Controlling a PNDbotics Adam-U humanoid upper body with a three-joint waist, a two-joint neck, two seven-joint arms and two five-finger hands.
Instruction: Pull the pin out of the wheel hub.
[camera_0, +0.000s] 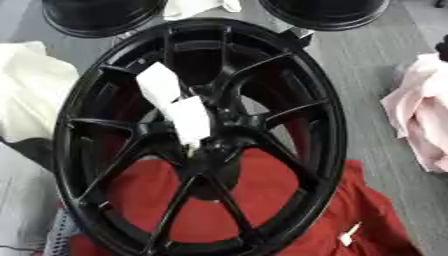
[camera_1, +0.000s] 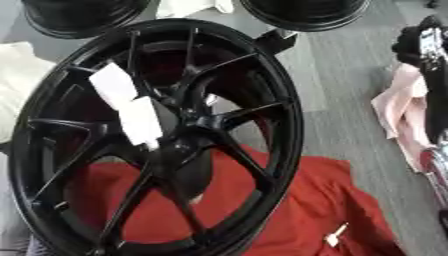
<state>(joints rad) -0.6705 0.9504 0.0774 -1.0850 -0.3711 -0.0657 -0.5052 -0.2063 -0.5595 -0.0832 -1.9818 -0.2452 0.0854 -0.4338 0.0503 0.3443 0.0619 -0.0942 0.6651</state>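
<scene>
1. The black wheel hub (camera_0: 201, 135) fills the frame's centre, over a red cloth (camera_0: 289, 200).
2. White tags (camera_0: 175, 107) cover its centre; no pin is discernible.
3. The right arm (camera_1: 429, 60) shows at the right edge; its hand's pose cannot be told.

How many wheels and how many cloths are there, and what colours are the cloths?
Black wheels: 3, the big spoked wheel, one behind it on the left, another on the right.
Red cloths: 1
Pink cloths: 1
Cream cloths: 2
White tags on the big wheel: 2
Total: 9
</scene>
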